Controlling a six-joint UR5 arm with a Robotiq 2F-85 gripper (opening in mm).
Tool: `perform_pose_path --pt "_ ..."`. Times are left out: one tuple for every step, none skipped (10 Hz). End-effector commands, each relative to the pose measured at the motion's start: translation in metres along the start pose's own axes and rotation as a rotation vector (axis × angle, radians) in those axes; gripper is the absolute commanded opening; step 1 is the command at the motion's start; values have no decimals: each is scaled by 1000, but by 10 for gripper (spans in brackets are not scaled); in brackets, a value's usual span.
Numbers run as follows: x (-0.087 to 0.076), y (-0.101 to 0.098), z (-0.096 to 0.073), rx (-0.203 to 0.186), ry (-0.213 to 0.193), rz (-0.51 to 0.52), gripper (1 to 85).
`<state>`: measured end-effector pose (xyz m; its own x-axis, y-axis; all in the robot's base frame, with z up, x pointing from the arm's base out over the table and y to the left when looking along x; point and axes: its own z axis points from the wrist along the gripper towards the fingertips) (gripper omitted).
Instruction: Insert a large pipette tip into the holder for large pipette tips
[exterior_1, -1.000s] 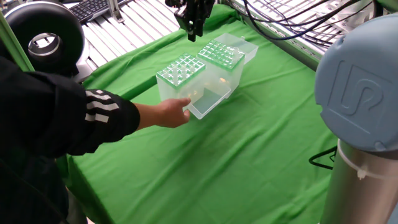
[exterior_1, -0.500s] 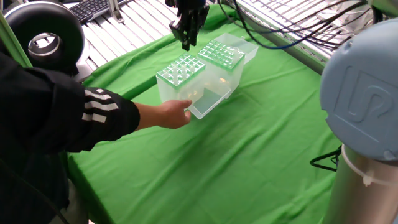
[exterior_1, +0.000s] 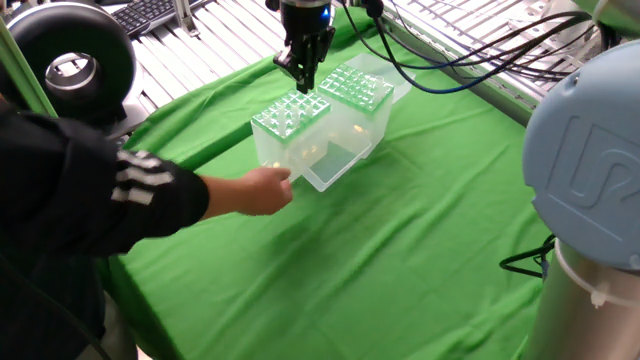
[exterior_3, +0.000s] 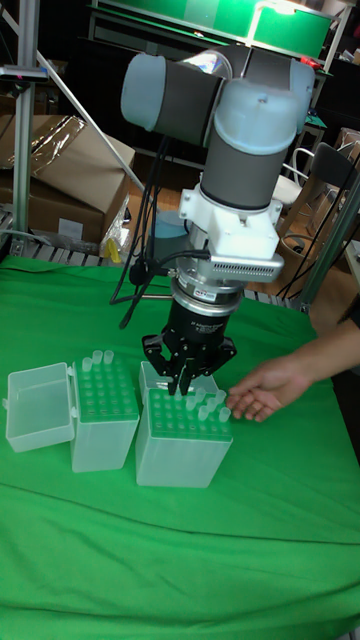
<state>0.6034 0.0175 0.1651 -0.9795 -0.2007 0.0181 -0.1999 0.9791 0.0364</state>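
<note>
The holder for large pipette tips (exterior_1: 290, 118) is the nearer translucent box with a bright green hole grid. In the tall fixed view this holder (exterior_3: 185, 440) stands on the right, with several tips upright in its right side. My gripper (exterior_1: 303, 82) hangs point-down just above its top plate. Its fingers are pinched together on the large pipette tip (exterior_3: 185, 390), a slim whitish cone that barely shows below them. In that same tall view the gripper (exterior_3: 184, 382) sits over the holder's back edge.
A second, paler tip box (exterior_1: 356, 86) stands right beside the holder, its clear lid (exterior_3: 38, 405) hinged open. A person's hand (exterior_1: 262, 190) reaches in next to the holder's open lid (exterior_1: 335, 165). A green cloth (exterior_1: 400, 250) covers the table.
My gripper has come down and a little nearer, from above the boxes to just over the holder's grid. The person's hand has drawn back slightly from the box.
</note>
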Motion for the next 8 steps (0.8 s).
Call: perform_pose_path --pt "11 5 4 -19 45 7 273" --pt "14 3 4 -10 54 2 290" --pt "20 8 4 -29 80 20 300" --pt "26 15 3 -55 104 47 300" --pt "39 17 2 -25 89 52 300" --pt "42 22 2 -24 86 55 297" --pt "39 23 4 -30 77 48 297" --pt "35 20 10 -27 68 44 293"
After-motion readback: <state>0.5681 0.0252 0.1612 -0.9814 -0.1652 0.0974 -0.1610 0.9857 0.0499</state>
